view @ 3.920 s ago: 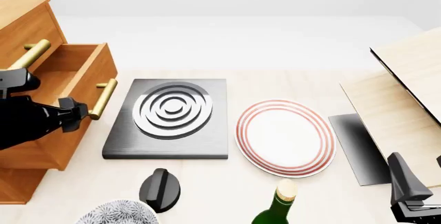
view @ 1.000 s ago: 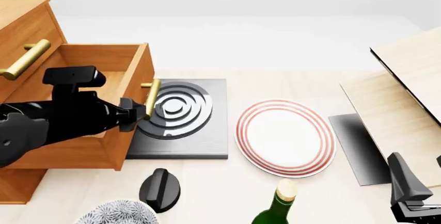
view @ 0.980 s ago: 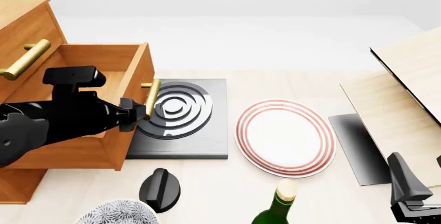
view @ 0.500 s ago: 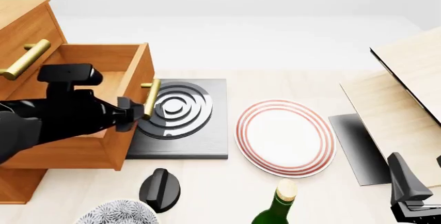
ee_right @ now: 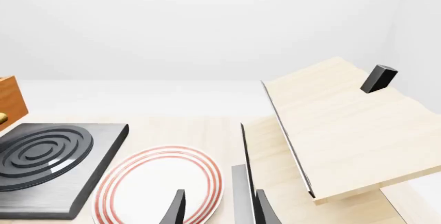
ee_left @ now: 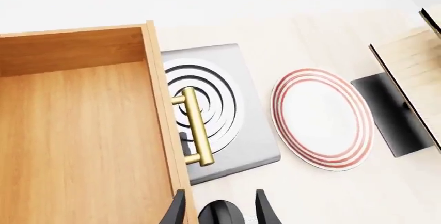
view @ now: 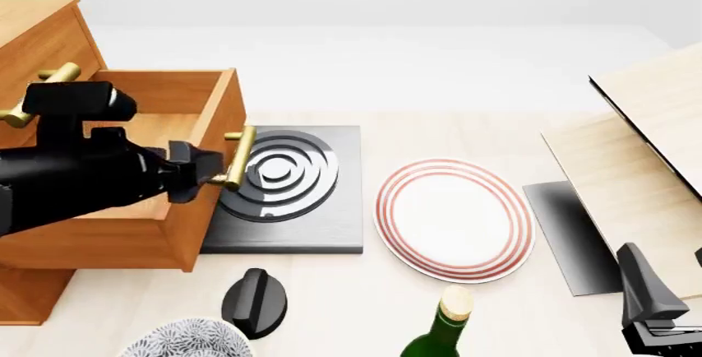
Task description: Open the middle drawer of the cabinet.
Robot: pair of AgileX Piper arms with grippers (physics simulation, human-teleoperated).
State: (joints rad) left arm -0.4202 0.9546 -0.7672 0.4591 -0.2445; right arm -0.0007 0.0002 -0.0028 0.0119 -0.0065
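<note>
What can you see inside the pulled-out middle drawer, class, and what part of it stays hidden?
The middle drawer shows only a bare wooden floor and back wall in the left wrist view; nothing lies there. In the front view, the left arm covers much of its inside.

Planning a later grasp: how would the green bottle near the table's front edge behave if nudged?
The green bottle looks tall and narrow, so it would likely tip rather than slide. Once down, its round body would probably roll, perhaps toward the red-ringed plate.

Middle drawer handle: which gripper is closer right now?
Left. The left gripper sits just beside the middle drawer's brass handle, fingers apart, not gripping it. The right gripper is far across the table, past the plate.
</note>
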